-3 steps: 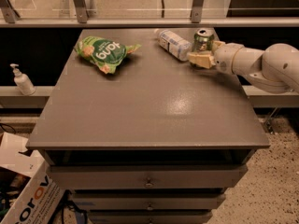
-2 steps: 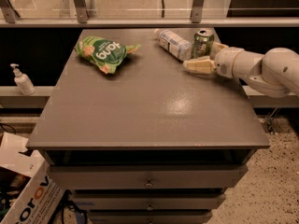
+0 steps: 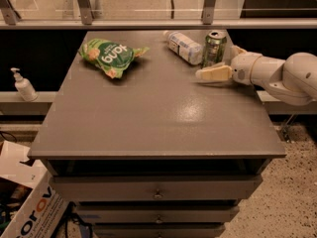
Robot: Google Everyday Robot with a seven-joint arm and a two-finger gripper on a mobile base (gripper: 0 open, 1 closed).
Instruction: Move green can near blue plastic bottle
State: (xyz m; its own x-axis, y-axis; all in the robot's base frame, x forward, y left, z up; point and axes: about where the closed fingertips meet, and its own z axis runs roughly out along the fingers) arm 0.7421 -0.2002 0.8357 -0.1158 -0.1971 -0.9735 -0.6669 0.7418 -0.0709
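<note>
since a second ago the gripper has been sliding back from the green can, toward the table's near-right side, and we are now seeing it released, its cream fingers spread and grasping nothing. the can is standing upright and free near the far right corner of the grey table, just beside the blue plastic bottle, which is lying on its side to the can's left.

the tabletop is showing a dull sheen and soft glare near its middle. below it, drawers with small knobs are stacking downward. a speckled floor is running along the right, and a rail with metal posts is crossing behind the table.

the can is looking metallic with a silver top; the bottle is looking clear with a pale label. a crinkled green snack bag is lying flat at the far left. the white arm is looking smooth and rounded.

the far finger is mostly hiding behind the can, the arm is being cut off at the right edge, and a cardboard box and a pump dispenser are sitting low on the left, the box only partly in view.
</note>
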